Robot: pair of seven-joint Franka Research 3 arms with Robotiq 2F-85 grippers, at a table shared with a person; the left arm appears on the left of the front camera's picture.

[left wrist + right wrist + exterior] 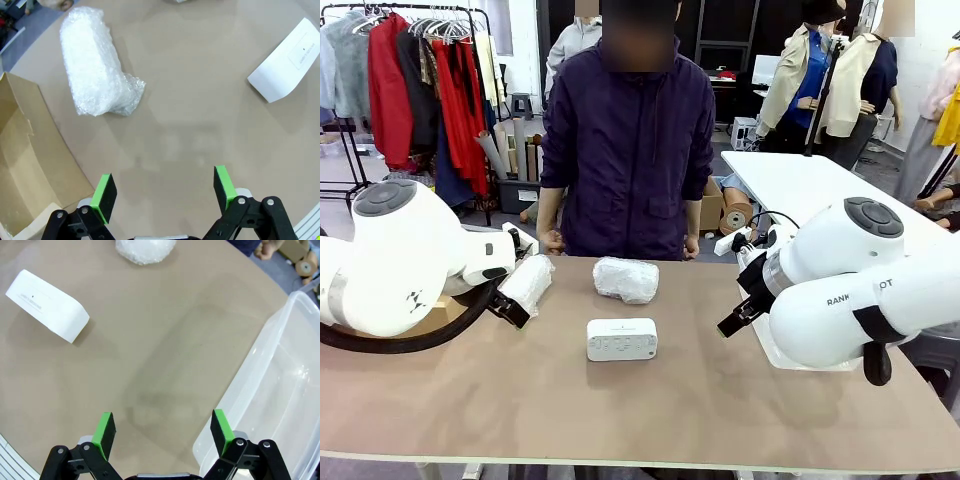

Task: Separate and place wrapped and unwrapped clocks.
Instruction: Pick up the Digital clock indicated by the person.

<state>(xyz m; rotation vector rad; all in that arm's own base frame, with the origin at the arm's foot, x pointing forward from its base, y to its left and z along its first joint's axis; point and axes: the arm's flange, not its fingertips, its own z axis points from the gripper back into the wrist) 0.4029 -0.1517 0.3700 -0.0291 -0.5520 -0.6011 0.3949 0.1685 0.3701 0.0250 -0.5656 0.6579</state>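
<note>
The left gripper (165,189) and the right gripper (163,430) hang over the counter (670,410), jaws wide apart and empty.
The bare white clock (622,339) lies mid-counter. One bubble-wrapped clock (626,279) lies just behind it, toward the person (628,150); the other wrapped clock (528,282) lies behind it and to its left. A cardboard box (25,165) sits farther left of the clock, a clear plastic bin (270,370) well to its right.

Brown tabletop (670,400), laden clothes rack (420,70) far left, white table (810,185) right, perhaps cardboard boxes (712,210) behind
</note>
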